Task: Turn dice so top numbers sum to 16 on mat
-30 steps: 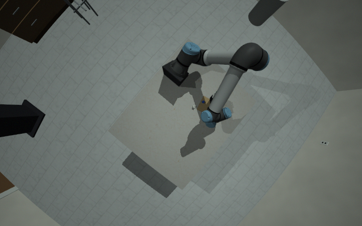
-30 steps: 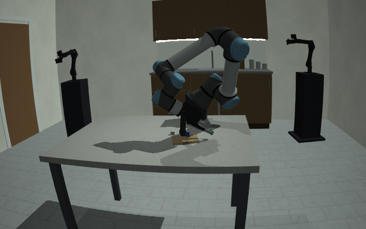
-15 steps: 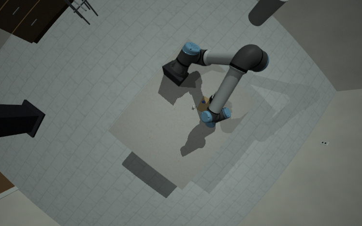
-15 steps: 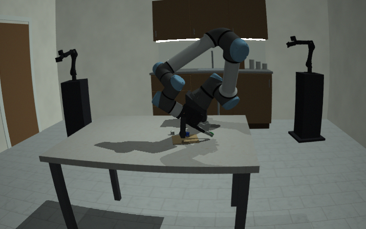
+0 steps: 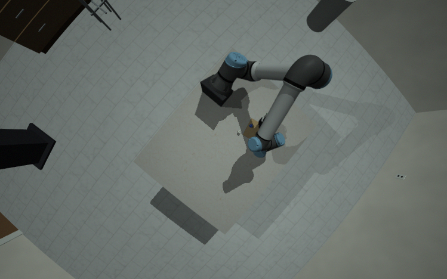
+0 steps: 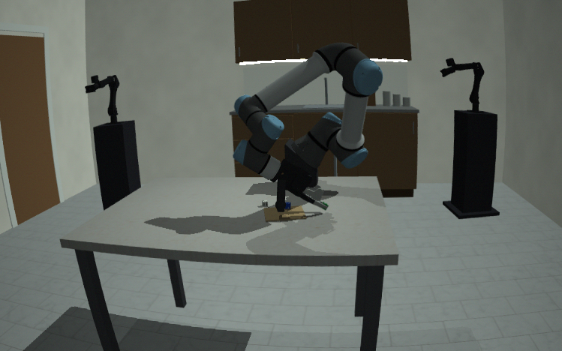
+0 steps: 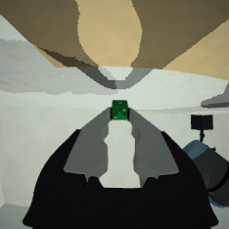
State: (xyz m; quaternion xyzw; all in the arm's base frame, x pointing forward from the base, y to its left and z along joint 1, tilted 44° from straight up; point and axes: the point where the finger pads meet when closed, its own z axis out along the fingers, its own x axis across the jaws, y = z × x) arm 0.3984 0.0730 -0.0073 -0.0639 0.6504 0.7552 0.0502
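Observation:
My gripper [image 6: 323, 205] [image 7: 119, 108] is shut on the green die [image 7: 119, 107], which shows pips on the side facing the wrist view. The fingers slant low, with the tips to the right of the tan mat [image 6: 271, 214] [image 5: 249, 133] in the exterior view. The blue die [image 5: 251, 126] [image 6: 288, 205] is at the mat's back part, beside a black part of my hand in the exterior view. The white die [image 5: 239, 132] [image 6: 265, 203] lies on the table beside the mat. The top numbers are too small to read.
The table [image 5: 179, 166] [image 6: 116, 235] carries the arm's base [image 5: 216, 89] at its back. The arm bends over the mat and hides part of it in the top view. Black pedestals [image 6: 474, 161] [image 6: 116, 161] with small arms stand away from the table.

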